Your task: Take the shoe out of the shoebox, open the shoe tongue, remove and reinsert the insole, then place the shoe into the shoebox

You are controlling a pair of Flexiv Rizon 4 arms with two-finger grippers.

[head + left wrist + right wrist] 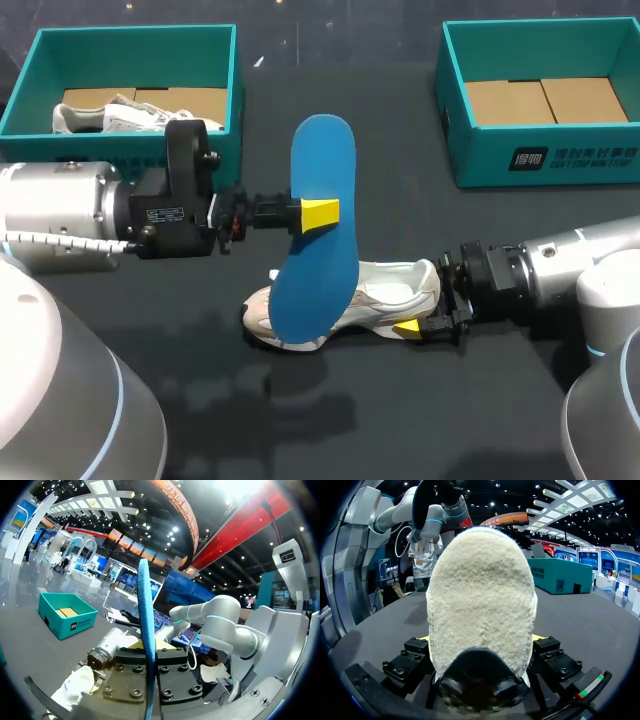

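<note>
Filling the right wrist view, the fleecy heel of the white shoe [482, 595] sits so close that it covers nearly everything ahead. Of the right pincer [481, 639] only the black finger mounts and thin yellow slivers show at either side of the heel. From overhead just one of its yellow tips is plain, low against the heel, and the other is hidden behind the shoe. Both fingers press the heel from opposite sides, spread wide, so this pincer is clenched on the shoe. The shoe lies on the dark tabletop [430, 420] near the middle, toe pointing away from the right arm and partly screened by the insole [318, 260].

The left pincer [318, 215] is clamped nearly closed on the blue insole, gripping it around mid-length. The insole stands on end, its lower part overlapping the shoe's forefoot in the overhead view; whether the two touch cannot be told. In the left wrist view it appears only edge-on, a thin blue strip rising between the fingers, whose tips are mostly concealed.

Well behind, the left shoebox [130, 35] holds a second shoe [115, 115], partly hidden by the left arm's wrist, and the right shoebox [540, 165] is cut off at the frame's edge
</note>
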